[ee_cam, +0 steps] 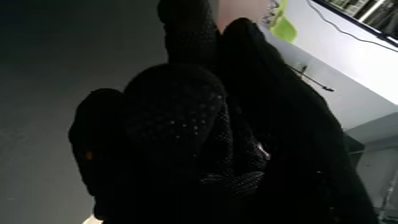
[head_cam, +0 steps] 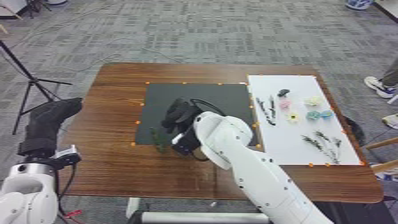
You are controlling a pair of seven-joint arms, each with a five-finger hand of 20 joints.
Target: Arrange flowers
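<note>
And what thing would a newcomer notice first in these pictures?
Probably the white right arm, crossing the table from the bottom edge, its black-gloved right hand over the dark mat. Next, the bright white sheet on the table's right side, with pale flowers and dark sprigs lying on it.

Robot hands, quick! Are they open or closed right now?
Left hand: mostly closed, nothing seen in it.
Right hand: over the black mat; slightly open; can't tell if it's opening or closing.

the left hand (head_cam: 53,117) and right hand (head_cam: 180,115) are gloved in black fabric; behind them, rounded white arms (head_cam: 266,175) are marked with dark dots, and black cables (head_cam: 70,181) are hung by the left wrist.
</note>
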